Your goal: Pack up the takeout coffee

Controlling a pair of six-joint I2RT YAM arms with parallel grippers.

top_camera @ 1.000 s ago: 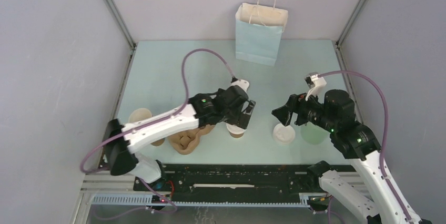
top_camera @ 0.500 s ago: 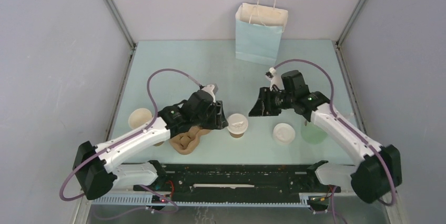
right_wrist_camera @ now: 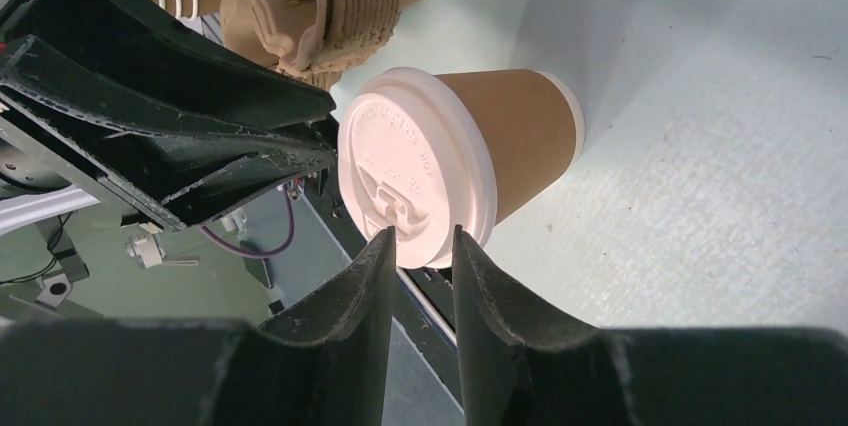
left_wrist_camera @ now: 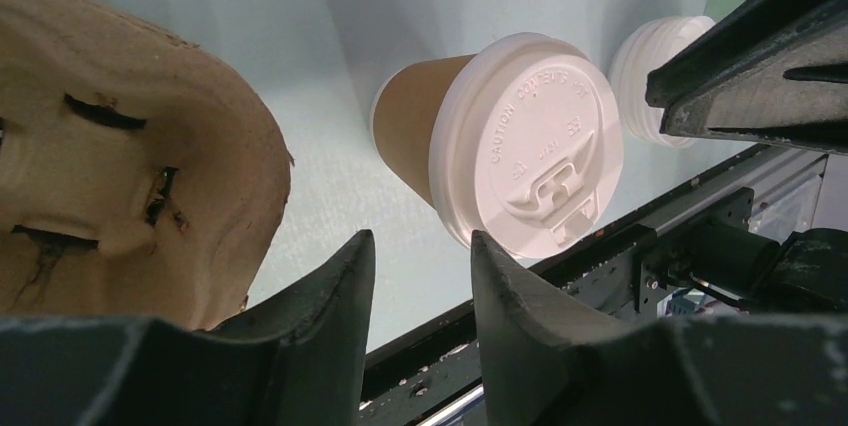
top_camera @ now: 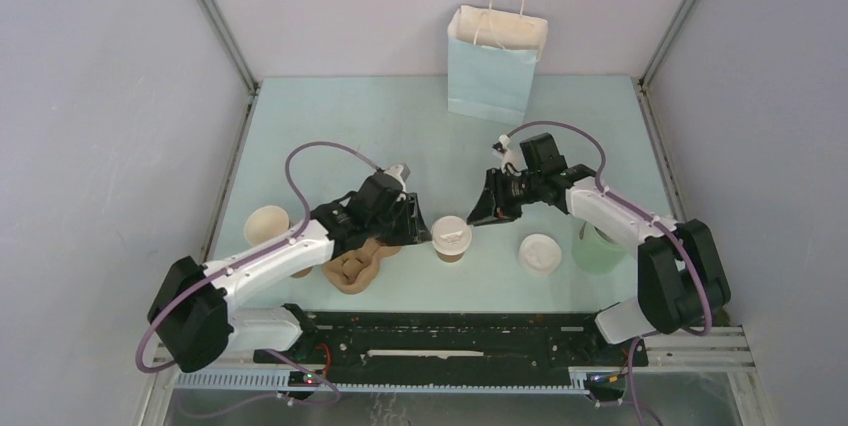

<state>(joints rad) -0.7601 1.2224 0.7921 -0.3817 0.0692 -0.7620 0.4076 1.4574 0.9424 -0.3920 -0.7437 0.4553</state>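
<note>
Takeout coffee [top_camera: 452, 239] stands upright, lidded, at the centre of the frame.
Flanking it, the left gripper [top_camera: 420, 230] and right gripper [top_camera: 477, 217] are part-closed, grasping nothing. Fingers this narrow may shove and topple it beside the carrier [top_camera: 352, 268].

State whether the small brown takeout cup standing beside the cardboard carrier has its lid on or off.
On. A white lid caps the takeout cup, seated all round its mouth in both wrist views.
</note>
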